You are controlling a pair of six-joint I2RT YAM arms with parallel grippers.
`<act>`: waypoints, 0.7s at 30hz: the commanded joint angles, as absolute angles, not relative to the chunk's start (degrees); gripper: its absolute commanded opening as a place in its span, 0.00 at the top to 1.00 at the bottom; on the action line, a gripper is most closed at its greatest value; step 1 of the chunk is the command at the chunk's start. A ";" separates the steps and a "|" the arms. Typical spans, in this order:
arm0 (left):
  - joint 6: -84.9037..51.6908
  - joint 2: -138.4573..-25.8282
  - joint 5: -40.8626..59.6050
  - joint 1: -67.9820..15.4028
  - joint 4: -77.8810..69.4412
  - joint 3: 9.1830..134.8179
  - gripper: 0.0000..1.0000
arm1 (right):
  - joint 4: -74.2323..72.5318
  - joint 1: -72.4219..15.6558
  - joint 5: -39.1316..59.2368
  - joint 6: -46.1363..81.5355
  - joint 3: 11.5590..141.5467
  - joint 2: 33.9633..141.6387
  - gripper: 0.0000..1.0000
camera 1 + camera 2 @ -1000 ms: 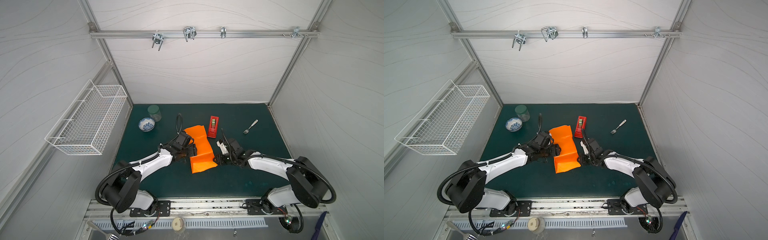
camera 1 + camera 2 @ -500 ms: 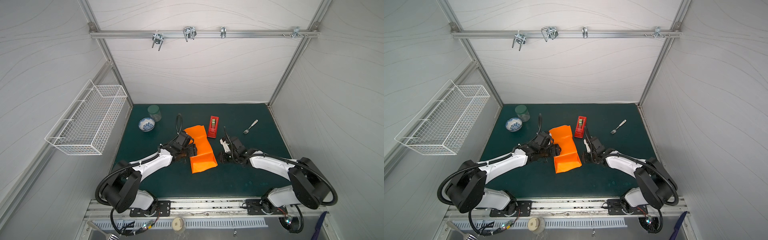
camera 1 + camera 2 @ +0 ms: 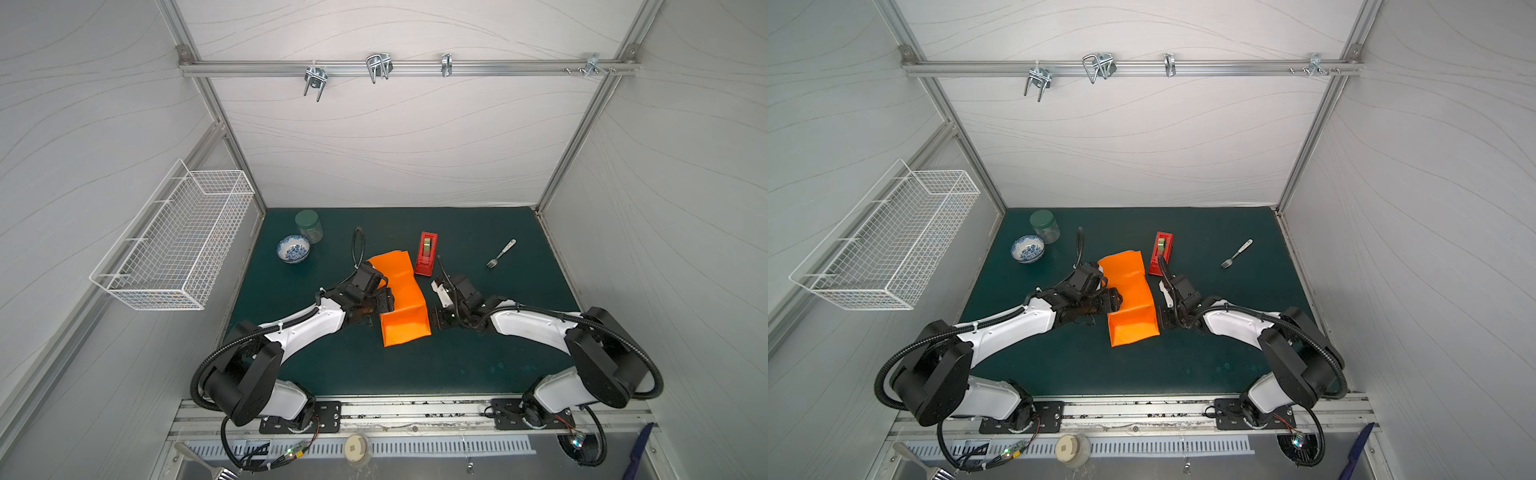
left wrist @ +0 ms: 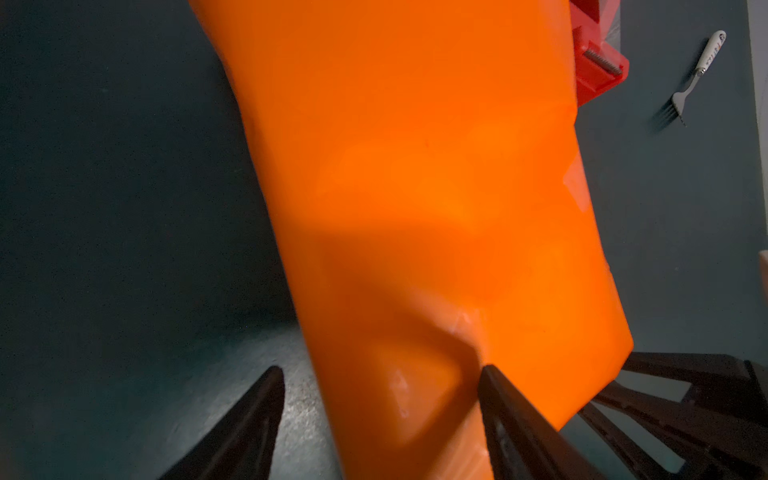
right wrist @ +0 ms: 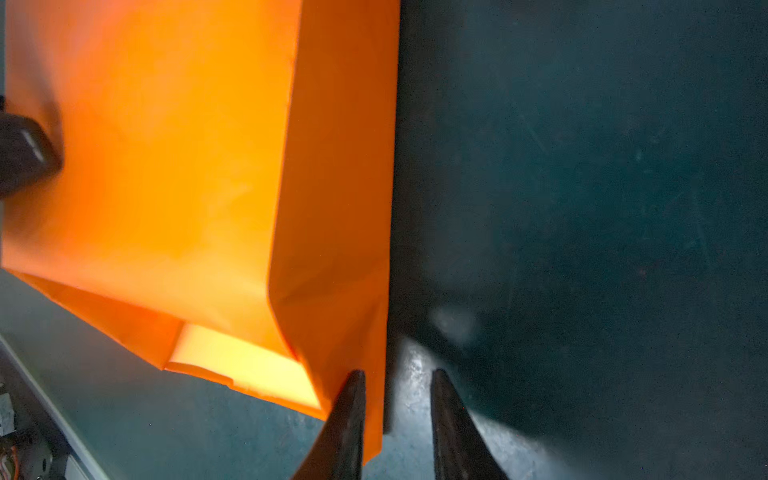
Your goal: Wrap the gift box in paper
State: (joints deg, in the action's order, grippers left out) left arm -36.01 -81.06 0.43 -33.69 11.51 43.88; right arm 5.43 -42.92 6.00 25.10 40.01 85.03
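Orange paper [image 3: 401, 299] sits mid-counter [image 3: 478, 353], folded into a long sleeve running from the front edge toward the back edge, kinked partway along, with the front end gaping open. The gift box is not visible as such. The right wrist view shows a pale yellow patch inside the sleeve's open front end, and I can't tell if that's the box. Left end effector [image 4: 378, 370] is at the paper's left side with its jaws spread wide, gripping nothing. One fingertip [image 4: 498, 399] presses a dent into the paper's surface, the other hangs over bare counter beside the paper's edge. Right end effector [image 5: 399, 374] is at the paper's right front corner, low to the counter, jaws narrowly apart and not clamped. The paper's side flap passes between them, up against one finger [image 5: 351, 407], with a sliver of counter showing before the other. Red tape dispenser [image 3: 427, 253] is just beside the paper's back right corner. Fork [image 3: 500, 253] lies well apart toward the right edge. Blue-patterned bowl [image 3: 293, 248] and green-lidded jar [image 3: 308, 225] stand near the back left corner, close together.
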 commanded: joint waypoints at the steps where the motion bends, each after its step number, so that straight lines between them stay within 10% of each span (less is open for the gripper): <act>1: -35.15 -82.53 -0.98 -33.57 13.39 42.72 0.25 | 4.53 -43.85 5.47 25.40 40.92 85.73 0.71; 21: -35.07 -81.67 -1.05 -33.55 13.46 42.10 0.26 | 2.47 -45.50 4.60 26.92 42.43 88.14 0.72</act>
State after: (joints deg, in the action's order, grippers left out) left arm -36.01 -81.03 0.45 -33.69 10.50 43.40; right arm 4.03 -44.97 5.17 26.15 41.45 87.29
